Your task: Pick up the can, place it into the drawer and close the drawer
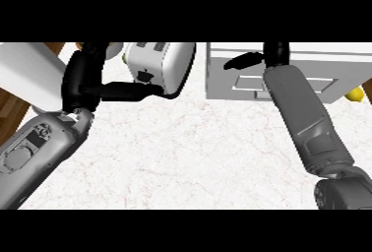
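Note:
No can shows anywhere in the head view. The white drawer unit stands at the back right, its grey front facing me and looking pushed in. My right forearm stretches up across that front, and my right hand lies over the unit's top, cut off by the view's upper edge. My left hand rests open at the left with its fingers up and its thumb pointing right, close to a white toaster; whether they touch I cannot tell.
The marble counter fills the middle and front. A small yellow thing peeks out right of the drawer unit. Wooden floor shows past the counter's left edge.

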Tool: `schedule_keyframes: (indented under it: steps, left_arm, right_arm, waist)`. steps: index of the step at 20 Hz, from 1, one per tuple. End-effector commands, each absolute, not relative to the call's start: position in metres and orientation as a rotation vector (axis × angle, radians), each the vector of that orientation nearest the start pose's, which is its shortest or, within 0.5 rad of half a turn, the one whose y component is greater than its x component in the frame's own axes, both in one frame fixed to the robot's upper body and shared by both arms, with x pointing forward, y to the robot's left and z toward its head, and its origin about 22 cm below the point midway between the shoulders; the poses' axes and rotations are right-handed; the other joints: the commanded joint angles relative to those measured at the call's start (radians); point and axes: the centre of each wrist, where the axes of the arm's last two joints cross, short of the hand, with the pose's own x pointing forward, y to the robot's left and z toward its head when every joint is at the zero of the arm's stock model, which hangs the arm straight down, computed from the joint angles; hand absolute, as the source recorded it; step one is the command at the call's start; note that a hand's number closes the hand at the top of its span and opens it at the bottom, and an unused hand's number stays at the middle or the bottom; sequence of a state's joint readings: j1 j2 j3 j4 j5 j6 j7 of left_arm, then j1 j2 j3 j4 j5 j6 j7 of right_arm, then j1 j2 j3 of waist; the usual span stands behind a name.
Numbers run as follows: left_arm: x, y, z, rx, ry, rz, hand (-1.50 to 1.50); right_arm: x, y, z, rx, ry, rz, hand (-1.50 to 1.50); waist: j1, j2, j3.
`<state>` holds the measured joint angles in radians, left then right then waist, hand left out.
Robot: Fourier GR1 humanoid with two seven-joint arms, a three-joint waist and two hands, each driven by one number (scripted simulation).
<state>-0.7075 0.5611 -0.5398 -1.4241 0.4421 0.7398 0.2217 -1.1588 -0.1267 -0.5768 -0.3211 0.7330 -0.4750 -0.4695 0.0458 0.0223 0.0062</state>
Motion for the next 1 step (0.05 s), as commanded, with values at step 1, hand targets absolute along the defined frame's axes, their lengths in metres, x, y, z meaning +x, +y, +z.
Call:
schedule_keyframes:
  steps: [1]
  left_arm:
    - [0.3456,0.1873,0.1519,0.247,-1.719,-0.042,-1.5]
  right_arm:
    - [0.4696,-0.1711,0.1166,-0.614,-1.944,0.178,-1.5]
  waist:
    - [0.002,-0.005,-0.005]
